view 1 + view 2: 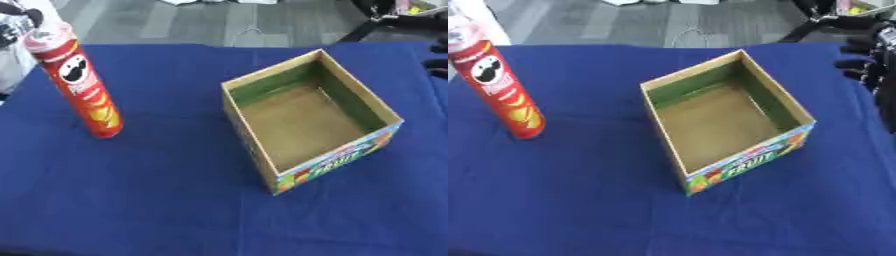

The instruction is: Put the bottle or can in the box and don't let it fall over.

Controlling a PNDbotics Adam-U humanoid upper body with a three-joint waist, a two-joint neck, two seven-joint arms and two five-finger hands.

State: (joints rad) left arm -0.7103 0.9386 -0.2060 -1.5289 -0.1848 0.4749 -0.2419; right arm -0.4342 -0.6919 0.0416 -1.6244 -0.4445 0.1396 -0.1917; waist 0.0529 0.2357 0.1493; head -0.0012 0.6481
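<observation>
- Your can (80,85) is a tall red crisp tube with a moustached face logo on its label; the lettering under the face can't be read. It stands upright, leaning slightly in the view, near the left edge of the blue tablecloth (157,200).
- Your box (726,120) is an open cardboard carton with nothing inside, sitting toward the right of the cloth, well apart from the can. Its near side carries a colourful print with the word "FRUIT".
- Your right hand (866,55) shows at the right edge near the far right corner, dark fingers held slack and spread above the cloth, holding nothing.
- Your left hand shows partly at the top left corner, by the can's top.
</observation>
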